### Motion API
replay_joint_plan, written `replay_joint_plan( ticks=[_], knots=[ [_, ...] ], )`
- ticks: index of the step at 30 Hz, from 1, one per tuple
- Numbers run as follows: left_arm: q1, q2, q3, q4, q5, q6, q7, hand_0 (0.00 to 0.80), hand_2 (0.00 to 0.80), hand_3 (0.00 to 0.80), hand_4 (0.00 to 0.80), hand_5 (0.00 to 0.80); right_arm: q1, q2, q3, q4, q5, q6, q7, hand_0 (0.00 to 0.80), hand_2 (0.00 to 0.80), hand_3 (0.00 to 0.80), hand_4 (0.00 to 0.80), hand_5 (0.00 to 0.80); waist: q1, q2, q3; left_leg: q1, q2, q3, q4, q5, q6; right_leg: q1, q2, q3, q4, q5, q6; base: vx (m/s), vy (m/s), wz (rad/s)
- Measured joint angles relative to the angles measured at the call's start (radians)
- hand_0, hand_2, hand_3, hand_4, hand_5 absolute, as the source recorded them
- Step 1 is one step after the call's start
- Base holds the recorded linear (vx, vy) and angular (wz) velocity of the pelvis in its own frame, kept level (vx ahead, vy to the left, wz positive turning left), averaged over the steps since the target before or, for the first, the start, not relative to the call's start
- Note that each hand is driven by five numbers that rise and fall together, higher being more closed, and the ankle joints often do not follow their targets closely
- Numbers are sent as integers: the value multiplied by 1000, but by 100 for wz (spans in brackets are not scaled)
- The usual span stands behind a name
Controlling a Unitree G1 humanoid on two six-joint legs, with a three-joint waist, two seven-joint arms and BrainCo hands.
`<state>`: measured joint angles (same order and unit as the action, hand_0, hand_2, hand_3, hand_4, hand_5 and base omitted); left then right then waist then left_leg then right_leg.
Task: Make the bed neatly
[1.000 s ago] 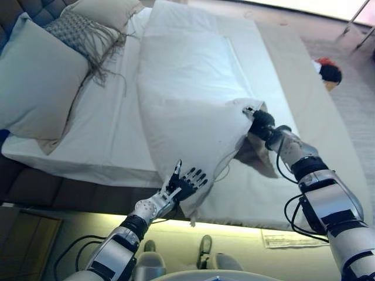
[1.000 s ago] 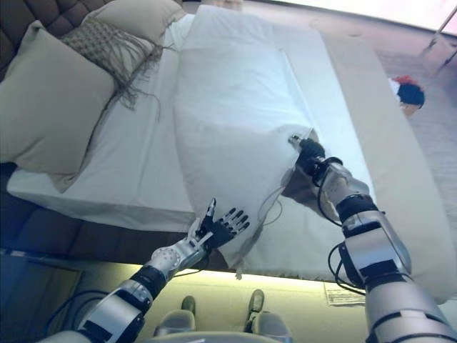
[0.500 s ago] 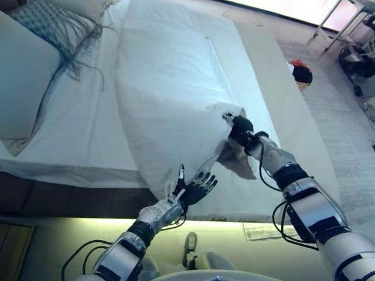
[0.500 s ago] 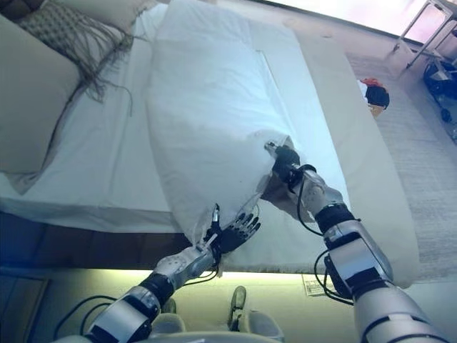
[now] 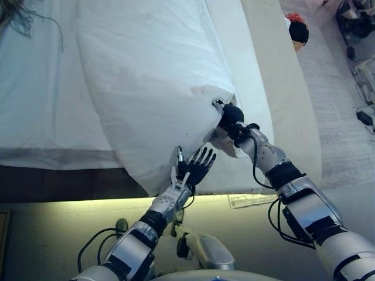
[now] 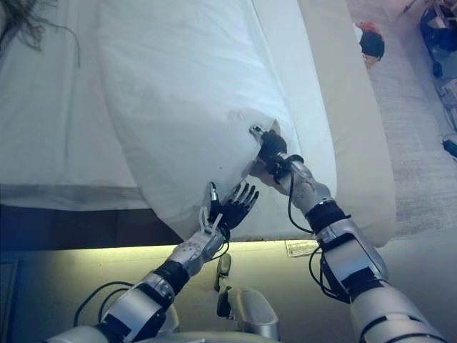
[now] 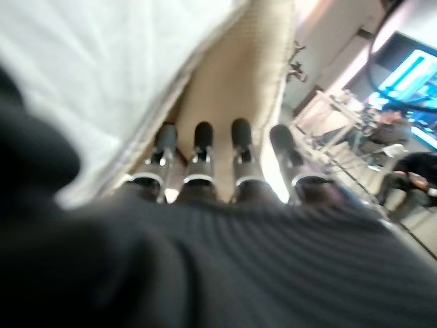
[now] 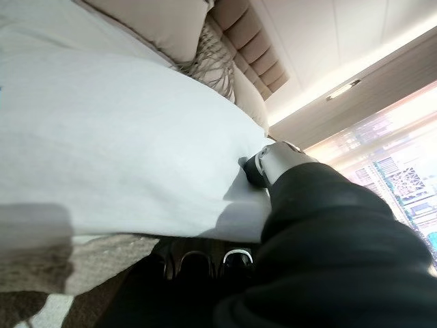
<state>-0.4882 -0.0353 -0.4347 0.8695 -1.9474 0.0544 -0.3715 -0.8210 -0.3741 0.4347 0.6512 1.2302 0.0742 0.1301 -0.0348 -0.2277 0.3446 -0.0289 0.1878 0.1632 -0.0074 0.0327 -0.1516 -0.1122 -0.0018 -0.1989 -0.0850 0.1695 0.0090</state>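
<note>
A white duvet (image 5: pixel 152 76) lies folded along the middle of the bed, its near corner hanging over the bed's front edge. My right hand (image 5: pixel 229 119) is shut on the duvet's near right corner, thumb on top and fingers curled under the cloth, as the right wrist view shows (image 8: pixel 198 263). My left hand (image 5: pixel 196 167) is open with straight spread fingers, held just in front of the hanging duvet edge at the bed's front side. In the left wrist view its fingers (image 7: pixel 205 147) point past the duvet's edge without gripping.
The white sheet (image 5: pixel 35 93) covers the bed to the left of the duvet. A beige mattress strip (image 5: pixel 284 88) runs along the right. A red and black object (image 5: pixel 297 30) lies on the carpet at the upper right. A paper sheet (image 5: pixel 246 201) lies on the floor.
The camera has swung so the pillows left the picture. My right hand has kept hold of the duvet corner. My left hand has moved closer to the hanging edge, fingers still spread.
</note>
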Motion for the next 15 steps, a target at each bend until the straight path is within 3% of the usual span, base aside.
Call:
replay_joint_plan(
  ticks=[6, 15],
  knots=[
    [-36, -4, 95, -44, -1, -143, -22, 0, 0, 0, 0, 0, 0, -17, 0, -17, -1, 0, 24, 800, 800, 800, 800, 800, -2, 3, 33, -2, -2, -2, -1, 0, 0, 0, -2, 0, 0, 0, 0, 0, 2, 1],
    [-36, -5, 118, -48, -1, -162, -50, 0, 0, 0, 0, 0, 0, -31, 0, -19, 0, 0, 36, 800, 800, 800, 800, 800, 2, 8, 36, -7, -1, -13, -4, 0, 0, 0, -3, -13, -1, -3, -2, 15, -5, 3]
  ],
)
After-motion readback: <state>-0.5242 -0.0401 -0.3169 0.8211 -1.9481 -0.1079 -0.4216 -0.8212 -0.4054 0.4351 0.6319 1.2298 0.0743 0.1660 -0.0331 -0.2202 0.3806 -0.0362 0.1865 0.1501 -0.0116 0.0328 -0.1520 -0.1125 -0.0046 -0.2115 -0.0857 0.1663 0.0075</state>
